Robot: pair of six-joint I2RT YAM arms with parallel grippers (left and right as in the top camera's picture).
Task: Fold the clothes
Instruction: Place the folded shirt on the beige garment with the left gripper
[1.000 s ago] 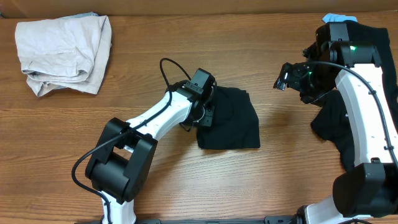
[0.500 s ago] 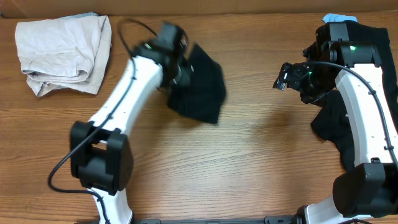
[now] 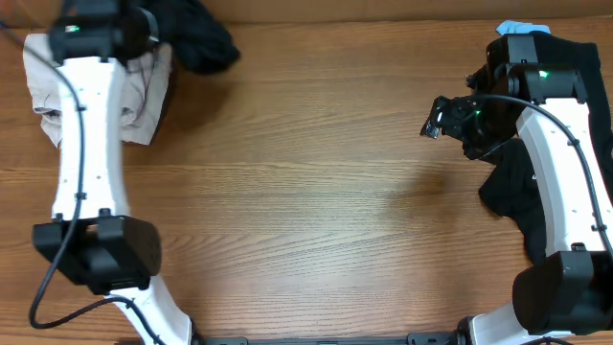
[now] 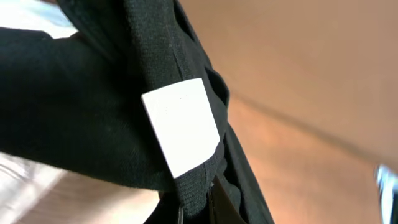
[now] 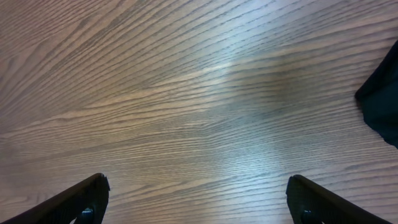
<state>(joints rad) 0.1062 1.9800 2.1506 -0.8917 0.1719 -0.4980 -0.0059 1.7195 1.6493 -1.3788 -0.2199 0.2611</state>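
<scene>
**Limp black T-shirt pinched near its collar at the far-left corner**

The left gripper (image 3: 159,26) is clamped on the black T-shirt (image 3: 206,43). In the left wrist view, the ribbed neckband and its white neck tag (image 4: 180,124) run straight down into the jaws, so the hold is at or just beside the collar. The shirt bunches to the right of the gripper along the far edge, just beside the beige garment (image 3: 144,91) in the far-left corner. Whether it hangs free or rests on the tabletop (image 3: 306,220) I cannot tell.

The right gripper (image 5: 198,183) is spread wide and empty over bare wood near the right edge. Close behind it lie a heap of black clothes (image 3: 506,187) and 1 light-blue garment (image 3: 522,28).

The fabric looks light, soft and without any stiffness. Held at 1 point it collapses into a wad and will drape wherever it is let down. The knit should grip well and seems unlikely to slip. Hems, shoulder seams or the doubled neckband likely give the firmest hold, and 2 separated holds would spread it flat.
</scene>
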